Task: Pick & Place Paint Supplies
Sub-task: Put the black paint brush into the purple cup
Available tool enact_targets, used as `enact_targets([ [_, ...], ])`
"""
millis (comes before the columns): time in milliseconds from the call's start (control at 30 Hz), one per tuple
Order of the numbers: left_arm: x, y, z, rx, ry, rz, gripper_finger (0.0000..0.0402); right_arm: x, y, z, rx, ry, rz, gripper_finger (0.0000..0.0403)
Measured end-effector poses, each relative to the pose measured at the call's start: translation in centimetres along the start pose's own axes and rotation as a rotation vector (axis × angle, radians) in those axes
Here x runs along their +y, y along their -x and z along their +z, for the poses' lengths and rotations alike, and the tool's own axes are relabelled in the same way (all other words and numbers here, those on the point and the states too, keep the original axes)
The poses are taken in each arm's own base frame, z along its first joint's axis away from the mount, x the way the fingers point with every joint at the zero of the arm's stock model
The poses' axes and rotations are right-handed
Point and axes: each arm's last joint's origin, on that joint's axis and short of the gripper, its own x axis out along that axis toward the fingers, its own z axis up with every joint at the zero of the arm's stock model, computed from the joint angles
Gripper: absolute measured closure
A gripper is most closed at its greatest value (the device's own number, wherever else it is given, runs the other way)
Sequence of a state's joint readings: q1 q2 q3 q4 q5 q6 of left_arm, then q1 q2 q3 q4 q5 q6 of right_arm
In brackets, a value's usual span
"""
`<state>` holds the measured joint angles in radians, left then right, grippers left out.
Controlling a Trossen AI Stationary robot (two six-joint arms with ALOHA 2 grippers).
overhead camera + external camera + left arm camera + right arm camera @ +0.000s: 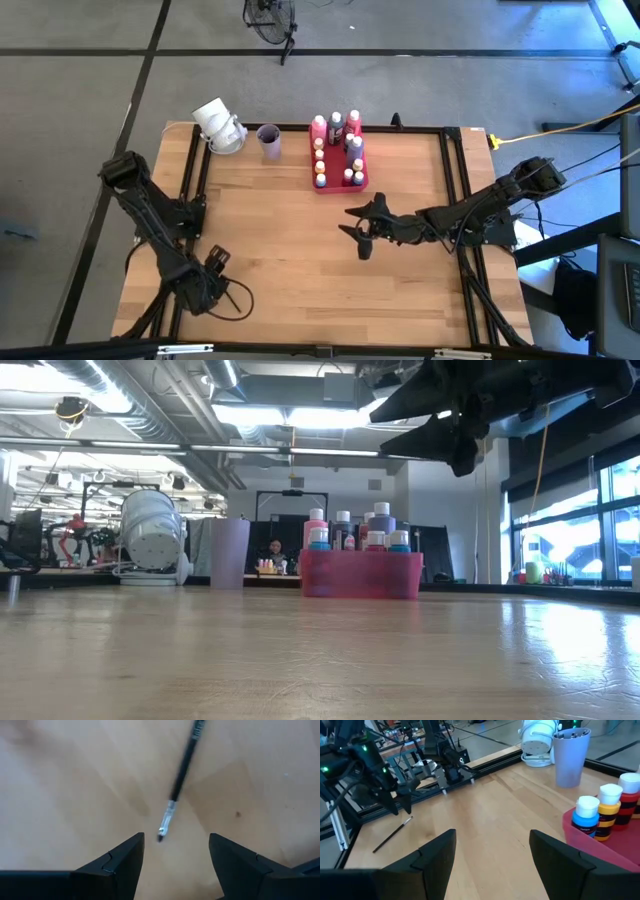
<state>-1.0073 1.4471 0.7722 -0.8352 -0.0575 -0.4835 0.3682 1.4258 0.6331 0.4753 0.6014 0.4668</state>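
Observation:
A thin dark paintbrush (181,772) with a silver ferrule and a dark tip lies flat on the wooden table near its front left corner. My left gripper (176,852) hangs open just above the brush's tip end, pointing down, one finger on either side, touching nothing; the right wrist view shows the gripper (402,805) over the brush (392,835). Several light-capped paint bottles (340,150) stand in the pink-red tray (362,183) at the far middle. My right gripper (360,238) hovers open over the table's middle, nothing between its fingers.
A lilac cup (268,141) stands left of the tray, and a white rounded object (220,126) lies at the far left corner. Black rails (190,200) run along the table's left and right edges. Bare wood lies between the two grippers.

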Motion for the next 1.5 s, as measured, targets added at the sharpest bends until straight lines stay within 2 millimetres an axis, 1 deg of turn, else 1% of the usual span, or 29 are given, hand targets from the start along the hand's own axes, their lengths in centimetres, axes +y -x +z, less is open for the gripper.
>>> enact_targets([
  [133, 0.0, -0.6, -0.3, 0.005, 0.0, -0.028, 0.0182, 0.0, 0.0, 0.0, 0.0, -0.027, 0.0, 0.0146],
  [400, 0.0, -0.7, -0.2, -0.016, -0.056, -0.01, 0.0183, 0.0, 0.0, 0.1, -0.004, -0.056, 0.002, 0.0146],
  [600, -0.1, -1.0, -0.2, 0.0, -0.064, 0.001, 0.0183, 0.0, 0.0, 0.1, -0.006, -0.058, 0.003, 0.0146],
  [1033, -0.1, -1.1, -0.1, -0.019, -0.072, 0.033, 0.0183, 0.0, 0.0, 0.1, -0.006, -0.058, 0.003, 0.0146],
  [1200, 0.0, -2.3, -0.7, -0.038, -0.07, 0.003, 0.0183, 0.0, 0.0, 0.1, -0.007, -0.059, 0.001, 0.0146],
  [1367, 0.2, -2.3, -1.2, -0.06, -0.069, -0.004, 0.0183, -0.2, -0.2, 0.2, -0.013, -0.064, -0.004, 0.0146],
  [1500, 0.4, -2.8, -1.6, -0.072, -0.078, -0.018, 0.0183, -0.3, -0.3, 0.4, -0.024, -0.073, -0.005, 0.0146],
])
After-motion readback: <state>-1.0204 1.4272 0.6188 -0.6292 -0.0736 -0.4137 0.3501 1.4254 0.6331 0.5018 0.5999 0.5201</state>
